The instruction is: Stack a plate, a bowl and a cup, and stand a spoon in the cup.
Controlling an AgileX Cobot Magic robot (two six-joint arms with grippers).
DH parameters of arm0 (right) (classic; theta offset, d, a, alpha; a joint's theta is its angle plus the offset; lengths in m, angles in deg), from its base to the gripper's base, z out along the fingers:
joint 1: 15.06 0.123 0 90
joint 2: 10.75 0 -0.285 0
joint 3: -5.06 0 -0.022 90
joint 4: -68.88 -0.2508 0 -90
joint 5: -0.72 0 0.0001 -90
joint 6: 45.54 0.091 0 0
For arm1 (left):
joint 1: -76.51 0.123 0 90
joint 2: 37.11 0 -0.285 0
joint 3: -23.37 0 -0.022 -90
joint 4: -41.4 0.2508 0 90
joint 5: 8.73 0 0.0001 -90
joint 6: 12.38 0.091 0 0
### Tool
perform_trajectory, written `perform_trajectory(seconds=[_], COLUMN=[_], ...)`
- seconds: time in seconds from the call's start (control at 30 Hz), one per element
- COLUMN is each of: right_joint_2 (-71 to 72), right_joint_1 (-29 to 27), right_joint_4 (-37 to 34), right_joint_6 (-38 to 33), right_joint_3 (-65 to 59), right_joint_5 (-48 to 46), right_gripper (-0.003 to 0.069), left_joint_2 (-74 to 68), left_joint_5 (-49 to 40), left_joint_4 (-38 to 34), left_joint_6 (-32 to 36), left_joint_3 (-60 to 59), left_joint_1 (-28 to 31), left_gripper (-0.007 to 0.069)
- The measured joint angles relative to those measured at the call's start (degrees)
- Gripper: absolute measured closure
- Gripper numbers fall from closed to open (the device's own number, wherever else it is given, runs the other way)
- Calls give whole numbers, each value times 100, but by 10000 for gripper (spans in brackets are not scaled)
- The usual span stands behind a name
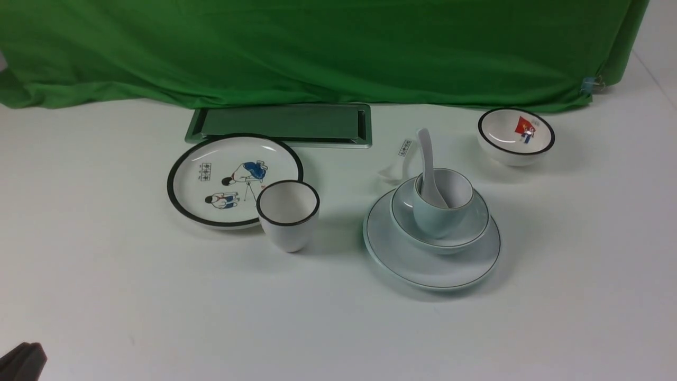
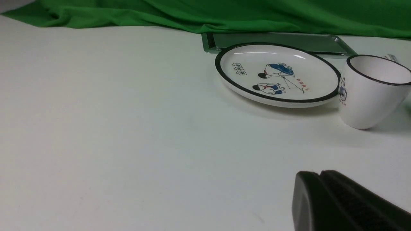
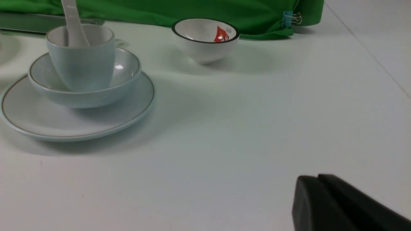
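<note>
Green cloth hangs across the back of the white surface, at 12 o'clock in the front view. Stack stands right of centre: pale plate at the base, pale bowl on it, pale cup inside the bowl, tilted. Plain spoon stands in the cup, handle up toward 12. Taking the stack as hub: printed spoon near, at 11; flag bowl between 1 and 2; black-rimmed cup at 9, cartoon plate just beyond; green tray at 10. My left fingers are closed together, holding nothing. My right fingers also meet, nothing gripped.
</note>
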Motion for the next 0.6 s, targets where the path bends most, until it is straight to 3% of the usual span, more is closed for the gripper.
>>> perform_trajectory(seconds=[0.6], right_joint_2=[0], right_joint_1=[0], right_joint_4=[0], right_joint_6=[-5], right_joint_3=[0], right_joint_5=[0], right_gripper=[574], left_joint_2=[0], left_joint_5=[5], left_joint_4=[0], left_joint_6=[-5], left_joint_3=[0], left_joint_1=[0], left_gripper=[653])
